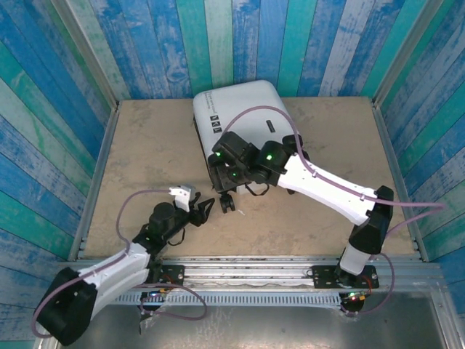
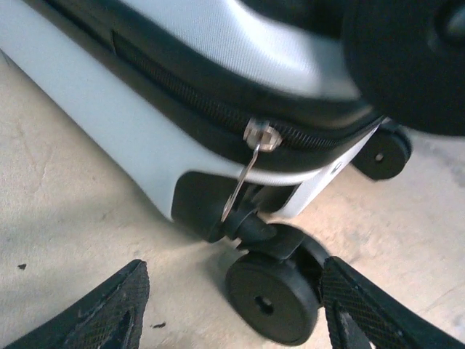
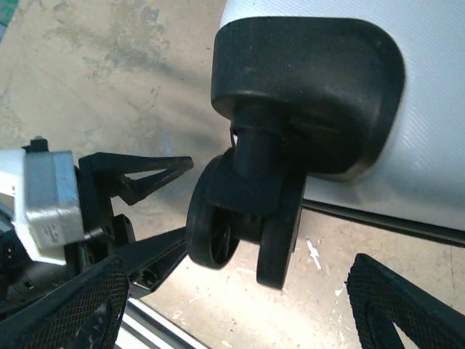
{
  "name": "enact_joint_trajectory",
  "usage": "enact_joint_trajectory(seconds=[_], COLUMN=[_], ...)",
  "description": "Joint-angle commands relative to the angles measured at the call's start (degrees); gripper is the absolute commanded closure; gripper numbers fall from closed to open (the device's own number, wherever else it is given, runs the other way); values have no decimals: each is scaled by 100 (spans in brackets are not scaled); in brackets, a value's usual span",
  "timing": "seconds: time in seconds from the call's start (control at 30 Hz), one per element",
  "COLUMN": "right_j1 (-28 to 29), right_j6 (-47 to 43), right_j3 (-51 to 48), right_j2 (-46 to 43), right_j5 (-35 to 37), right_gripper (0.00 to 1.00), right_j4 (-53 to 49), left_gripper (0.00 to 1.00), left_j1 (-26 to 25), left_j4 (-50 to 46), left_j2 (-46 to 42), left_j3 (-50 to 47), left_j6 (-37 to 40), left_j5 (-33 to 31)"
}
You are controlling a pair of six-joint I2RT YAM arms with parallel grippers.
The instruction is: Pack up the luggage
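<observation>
I found the luggage lying closed on the table, toward the back centre, with its wheels facing the arms. The left jaws stood open and empty just short of a corner wheel below the zipper pull. The right jaws stood open, a twin wheel ahead between them, untouched.

Top external camera: high behind the arm bases, looking steeply down. Wrist cameras: close behind their jaws (fingertips at frame bottom), both facing the wheeled end of the luggage just ahead of the jaws.
</observation>
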Motion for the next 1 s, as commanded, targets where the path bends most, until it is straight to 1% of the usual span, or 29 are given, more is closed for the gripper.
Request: enact_joint_trajectory(seconds=[0.0,0.13,0.27,0.4,0.47,0.53,0.6,0.63,0.67,0.7,0.9,0.97], right_j1=[34,33,16,-44,-57,-66,-64,-81,-85,-90,-190,-213], right_j6=[112,56,-54,-105,-125,-149,-159,-165,-173,-174,-186,-185], right_j3=[153,243,347,374,374,365,339,339,334,330,256,217], right_j2=[338,564,715,800,831,849,849,858,858,850,798,771], right_j5=[328,379,410,399,399,393,388,396,405,412,421,415], right_gripper=[20,23,28,35,38,40,43,45,47,48,61,64], right_j4=[-326,-320,-329,-320,-320,-320,-311,-311,-311,-311,-311,-311], left_gripper=[35,37,37,37,38,38,41,44,51,54,58,62], left_j1=[-26,-42,-46,-45,-49,-45,-46,-45,-44,-45,-51,-49], left_j4=[745,999,1342,1370,1389,1606,1845,1948,2031,2033,2740,2793], left_j2=[447,910,991,1092,1298,1543,1807,1948,2067,2160,2642,2624], left_j3=[127,282,317,448,544,548,556,578,612,662,590,585], left_j6=[581,995,1372,1670,1786,1811,1813,1821,1826,1885,1753,1775], left_j5=[-37,-3,125,138,216,340,387,376,418,450,83,53])
